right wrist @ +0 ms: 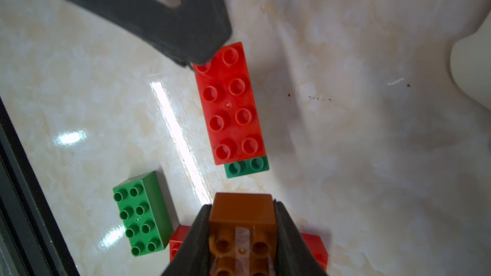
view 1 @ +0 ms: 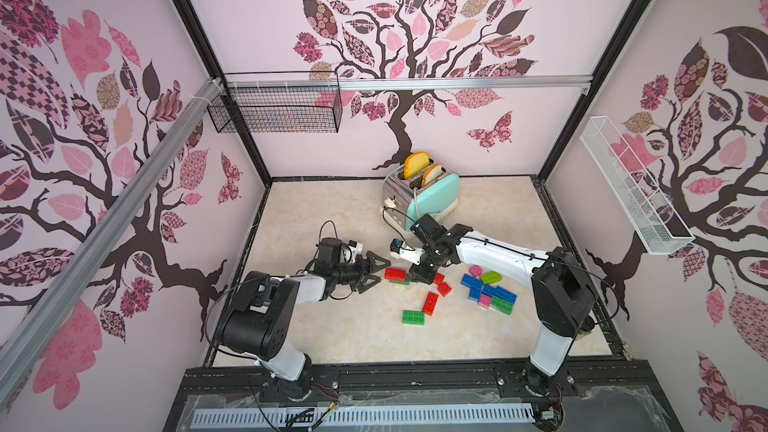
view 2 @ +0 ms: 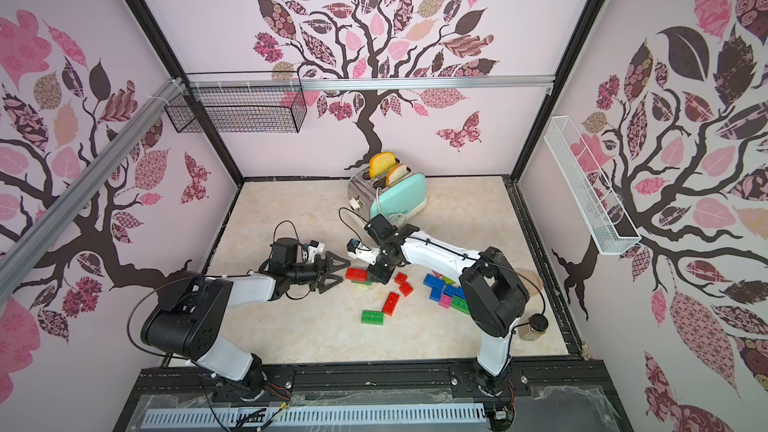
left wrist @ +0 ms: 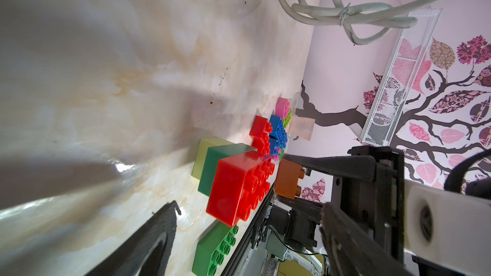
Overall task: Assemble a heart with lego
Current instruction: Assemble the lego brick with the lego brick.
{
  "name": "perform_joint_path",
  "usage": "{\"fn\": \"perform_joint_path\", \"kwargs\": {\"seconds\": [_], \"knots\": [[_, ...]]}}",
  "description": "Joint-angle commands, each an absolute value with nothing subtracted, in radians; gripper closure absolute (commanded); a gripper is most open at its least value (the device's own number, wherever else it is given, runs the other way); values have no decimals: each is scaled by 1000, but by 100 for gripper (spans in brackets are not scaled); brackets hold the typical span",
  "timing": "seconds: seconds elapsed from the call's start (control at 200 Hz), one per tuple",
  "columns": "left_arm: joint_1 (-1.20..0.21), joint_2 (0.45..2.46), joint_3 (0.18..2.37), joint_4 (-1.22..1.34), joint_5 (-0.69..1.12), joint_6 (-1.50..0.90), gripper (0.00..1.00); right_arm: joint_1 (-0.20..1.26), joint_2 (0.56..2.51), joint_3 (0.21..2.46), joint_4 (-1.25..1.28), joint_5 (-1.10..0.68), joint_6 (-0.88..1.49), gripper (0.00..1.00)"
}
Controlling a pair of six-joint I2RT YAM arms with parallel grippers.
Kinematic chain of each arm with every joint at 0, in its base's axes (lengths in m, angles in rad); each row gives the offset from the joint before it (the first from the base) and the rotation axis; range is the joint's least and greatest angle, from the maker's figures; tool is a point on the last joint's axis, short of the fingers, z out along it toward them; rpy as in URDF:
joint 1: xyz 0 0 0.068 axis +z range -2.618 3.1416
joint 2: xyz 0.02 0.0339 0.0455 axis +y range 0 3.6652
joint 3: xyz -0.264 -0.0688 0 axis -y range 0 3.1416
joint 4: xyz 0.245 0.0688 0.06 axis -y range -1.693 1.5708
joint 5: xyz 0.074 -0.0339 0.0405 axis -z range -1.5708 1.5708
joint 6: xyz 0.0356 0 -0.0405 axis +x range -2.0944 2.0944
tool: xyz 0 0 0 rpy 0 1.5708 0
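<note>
The right gripper point(right wrist: 242, 207) is clamping a brown brick point(right wrist: 241, 217) beside the red brick point(right wrist: 229, 102) stacked on a green brick point(right wrist: 247, 167); the left gripper point(view 1: 383, 271) is gaping wide, holding nothing, at the red brick's other end.

A mint toaster point(view 1: 436, 197) holding two bread slices point(view 1: 417, 164) stands near the wall point(view 1: 291, 151) bearing a black wire basket point(view 1: 276, 110).

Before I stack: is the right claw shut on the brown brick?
Shut: the right claw clamps both sides of the brown brick.

My workspace is a lab test booth. Black frame posts point(view 1: 189, 14), tree-decal wall panels point(view 1: 249, 14), my mounting rail point(view 1: 415, 376) up front.
</note>
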State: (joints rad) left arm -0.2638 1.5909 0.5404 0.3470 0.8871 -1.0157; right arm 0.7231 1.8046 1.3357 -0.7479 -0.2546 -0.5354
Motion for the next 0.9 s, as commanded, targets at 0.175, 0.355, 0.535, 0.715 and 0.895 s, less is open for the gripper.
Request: {"fn": "perform_joint_path", "kwargs": {"seconds": [0.175, 0.355, 0.535, 0.715, 0.895], "knots": [[-291, 1652, 537, 454, 890, -1039, 26, 709, 1833, 1408, -835, -301, -677, 77], [-301, 1677, 530, 526, 890, -1067, 37, 709, 1857, 1437, -871, -321, -705, 77], [-303, 1688, 530, 526, 888, -1060, 45, 711, 1887, 1458, -896, -326, -718, 77], [-304, 1707, 525, 559, 894, -1077, 52, 720, 1913, 1468, -898, -296, -723, 77], [-304, 1710, 526, 561, 894, -1074, 58, 737, 1910, 1468, -877, -266, -722, 77]]}}
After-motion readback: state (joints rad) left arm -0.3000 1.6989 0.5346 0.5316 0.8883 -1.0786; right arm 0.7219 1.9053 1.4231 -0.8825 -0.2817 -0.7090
